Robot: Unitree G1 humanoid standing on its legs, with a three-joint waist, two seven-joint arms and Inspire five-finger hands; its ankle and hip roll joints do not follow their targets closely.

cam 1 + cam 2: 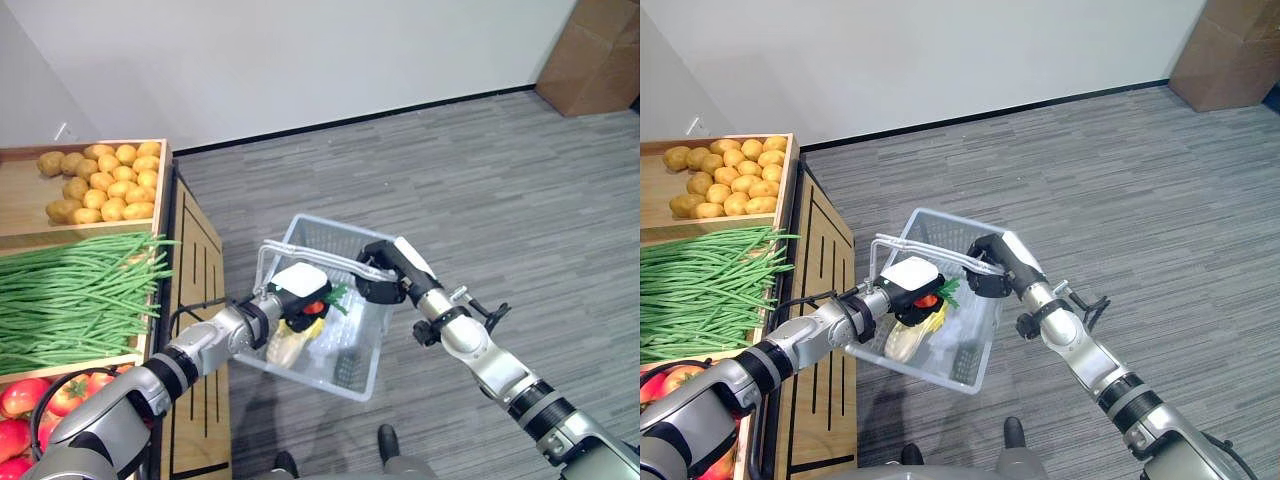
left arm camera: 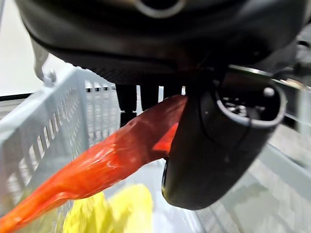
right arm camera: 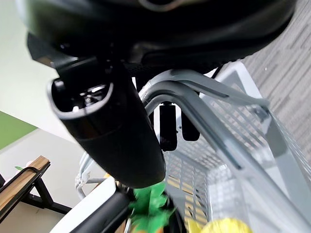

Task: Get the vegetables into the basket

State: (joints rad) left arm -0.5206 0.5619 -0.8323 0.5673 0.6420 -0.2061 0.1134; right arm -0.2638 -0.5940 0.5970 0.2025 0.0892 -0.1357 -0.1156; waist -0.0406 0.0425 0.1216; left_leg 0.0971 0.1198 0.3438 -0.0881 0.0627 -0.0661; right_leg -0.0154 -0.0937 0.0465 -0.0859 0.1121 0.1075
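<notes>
My right hand (image 1: pixel 385 270) is shut on the metal handle (image 3: pixel 194 97) of a white plastic basket (image 1: pixel 372 352) and holds it up beside the wooden stand. My left hand (image 1: pixel 295 290) reaches in over the basket's left side. Its thumb (image 2: pixel 218 145) and fingers pinch an orange-red carrot (image 2: pixel 112 160) with a green leafy top (image 1: pixel 335 294), which hangs inside the basket just under the rim. A pale yellow vegetable (image 1: pixel 290 345) lies on the basket's bottom below the carrot.
The wooden stand on the left holds potatoes (image 1: pixel 105 180), a pile of green beans (image 1: pixel 70 290) and tomatoes (image 1: pixel 30 400). A cardboard box (image 1: pixel 590 55) stands at the far right by the wall. Grey carpet (image 1: pixel 480 180) stretches beyond the basket.
</notes>
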